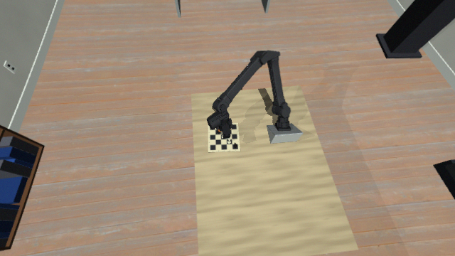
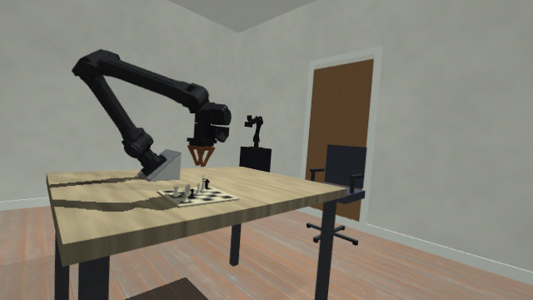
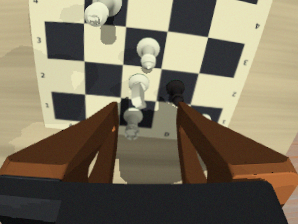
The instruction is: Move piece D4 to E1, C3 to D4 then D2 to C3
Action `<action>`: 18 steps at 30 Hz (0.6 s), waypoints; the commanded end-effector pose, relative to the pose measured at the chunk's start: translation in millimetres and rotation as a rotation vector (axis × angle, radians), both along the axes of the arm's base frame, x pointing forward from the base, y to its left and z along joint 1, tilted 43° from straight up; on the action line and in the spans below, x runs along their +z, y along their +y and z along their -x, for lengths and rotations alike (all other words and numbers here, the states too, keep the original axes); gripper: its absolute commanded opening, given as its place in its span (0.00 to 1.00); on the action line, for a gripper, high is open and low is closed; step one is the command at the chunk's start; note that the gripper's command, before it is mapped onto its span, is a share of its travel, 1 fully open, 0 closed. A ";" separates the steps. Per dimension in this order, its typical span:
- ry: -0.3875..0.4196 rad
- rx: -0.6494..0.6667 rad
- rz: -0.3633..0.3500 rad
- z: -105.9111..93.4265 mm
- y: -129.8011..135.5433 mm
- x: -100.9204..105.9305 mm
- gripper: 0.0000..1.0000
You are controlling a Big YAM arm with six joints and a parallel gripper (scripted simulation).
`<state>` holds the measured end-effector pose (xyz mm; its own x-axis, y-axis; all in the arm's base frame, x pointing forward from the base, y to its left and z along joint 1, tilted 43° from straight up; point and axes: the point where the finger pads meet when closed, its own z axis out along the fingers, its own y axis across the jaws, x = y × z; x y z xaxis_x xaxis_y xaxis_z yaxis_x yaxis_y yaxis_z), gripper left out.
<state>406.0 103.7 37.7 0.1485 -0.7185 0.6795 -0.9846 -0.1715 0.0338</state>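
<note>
The board (image 1: 224,151) (image 2: 208,202) (image 3: 40,57) lies on the table. My gripper (image 2: 201,164) (image 3: 147,111) is above it, fingers partly apart and empty, with the tips well above the pieces. In the wrist view a white piece (image 3: 148,49) stands on C3 and a black piece (image 3: 175,89) on D2. D4 (image 3: 189,15) shows bare. A white piece (image 3: 206,115) on E1 is mostly hidden behind the right finger. In the top view the arm hides part of the board.
Beside C3 and D2, a white piece (image 3: 138,84) stands on C2 and another white piece (image 3: 133,117) on C1. A tall white piece (image 3: 97,14) is on B4. A black piece (image 1: 235,145) stands at a board corner.
</note>
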 end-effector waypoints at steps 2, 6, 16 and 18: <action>-0.013 -0.007 -0.007 -11.2 -3.5 -1.2 0.35; 0.001 -0.007 0.001 -5.3 -9.3 -7.4 0.35; 0.001 -0.007 0.001 -6.3 -17.8 -16.4 0.35; -0.026 -0.007 -0.013 -18.8 -12.5 -10.8 0.35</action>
<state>407.3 91.5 28.2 0.1411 -0.7203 0.6791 -0.9854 -0.1685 0.0260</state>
